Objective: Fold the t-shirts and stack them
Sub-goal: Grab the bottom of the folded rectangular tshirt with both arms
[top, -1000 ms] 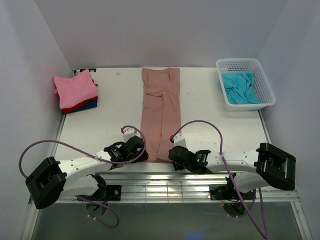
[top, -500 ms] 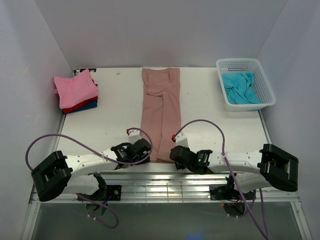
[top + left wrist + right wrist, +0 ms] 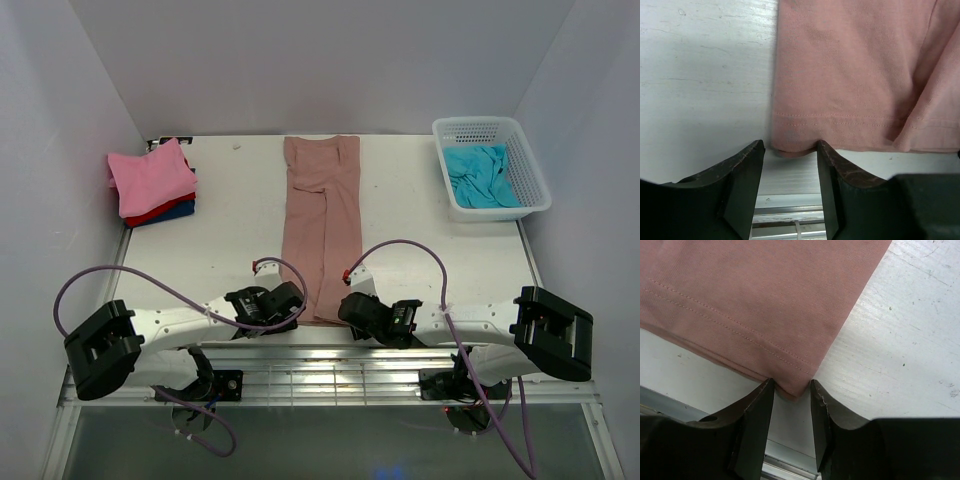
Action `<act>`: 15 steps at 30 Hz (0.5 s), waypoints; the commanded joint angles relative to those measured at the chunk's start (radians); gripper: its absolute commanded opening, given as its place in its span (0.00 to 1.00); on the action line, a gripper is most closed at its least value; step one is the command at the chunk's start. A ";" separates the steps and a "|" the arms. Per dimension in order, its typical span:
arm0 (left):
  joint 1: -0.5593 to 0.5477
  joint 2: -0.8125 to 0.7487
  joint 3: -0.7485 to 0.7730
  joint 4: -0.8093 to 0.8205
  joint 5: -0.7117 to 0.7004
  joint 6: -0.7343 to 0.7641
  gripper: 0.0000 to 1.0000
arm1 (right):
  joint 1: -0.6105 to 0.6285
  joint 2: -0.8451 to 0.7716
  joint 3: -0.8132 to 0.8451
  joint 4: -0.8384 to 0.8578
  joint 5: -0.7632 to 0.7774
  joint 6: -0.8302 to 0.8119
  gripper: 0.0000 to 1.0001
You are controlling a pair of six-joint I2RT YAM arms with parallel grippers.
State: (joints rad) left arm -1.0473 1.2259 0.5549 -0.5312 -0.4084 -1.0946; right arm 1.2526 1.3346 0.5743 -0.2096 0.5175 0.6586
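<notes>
Five t-shirts, one basket, two arms. The long rose-brown t-shirt [image 3: 322,225] lies flat down the middle of the white table [image 3: 210,250], folded into a narrow strip. Its far end reaches the table's back edge, and its near hem stops just short of the slatted metal rail [image 3: 320,370].

Well to the left of the strip's far end sits a stack of three folded shirts: bright pink [image 3: 150,175] on top, red [image 3: 160,207] beneath it and dark blue [image 3: 170,215] at the bottom. Well to the right of that same end, one white lattice basket [image 3: 478,122] holds a single crumpled turquoise shirt [image 3: 480,175].

Both grippers are low at the strip's near hem, one at each corner. The left gripper [image 3: 790,147] has its jaws apart and is grasping nothing, with the hem's left corner lying at the gap between its fingertips. The right gripper [image 3: 792,385] is closing, and the right corner pokes down between its two fingers with bare table showing below it.

Bare tabletop runs along both long sides of the strip — broad lanes reaching out to the stack and the basket. On the near side of the hem, only a thin margin of table is left before the rail.
</notes>
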 commanded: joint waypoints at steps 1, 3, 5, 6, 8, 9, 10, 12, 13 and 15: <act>-0.008 0.037 -0.004 -0.092 -0.021 -0.019 0.58 | 0.008 0.005 0.032 0.013 0.027 0.010 0.41; -0.013 0.052 -0.006 -0.092 -0.030 -0.030 0.58 | 0.008 0.006 0.030 0.016 0.027 0.010 0.41; -0.014 0.060 -0.012 -0.092 -0.046 -0.034 0.57 | 0.008 0.009 0.030 0.016 0.027 0.009 0.41; -0.016 0.061 -0.013 -0.092 -0.052 -0.039 0.57 | 0.008 0.009 0.030 0.018 0.027 0.009 0.40; -0.017 0.063 -0.019 -0.092 -0.070 -0.044 0.56 | 0.007 0.009 0.030 0.018 0.027 0.009 0.40; -0.017 0.064 -0.021 -0.090 -0.075 -0.048 0.55 | 0.008 0.009 0.032 0.019 0.027 0.007 0.40; -0.017 0.066 -0.021 -0.089 -0.081 -0.050 0.54 | 0.007 0.009 0.033 0.018 0.027 0.007 0.40; -0.017 0.075 -0.016 -0.090 -0.084 -0.048 0.48 | 0.008 0.009 0.036 0.016 0.026 0.006 0.39; -0.017 0.078 -0.016 -0.089 -0.083 -0.050 0.44 | 0.007 0.009 0.036 0.016 0.026 0.006 0.38; -0.017 0.084 -0.018 -0.089 -0.081 -0.051 0.38 | 0.008 0.009 0.035 0.019 0.027 0.006 0.38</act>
State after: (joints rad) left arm -1.0645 1.2697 0.5716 -0.5606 -0.4927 -1.1297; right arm 1.2526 1.3369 0.5747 -0.2085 0.5175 0.6559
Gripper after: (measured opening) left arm 0.403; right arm 0.382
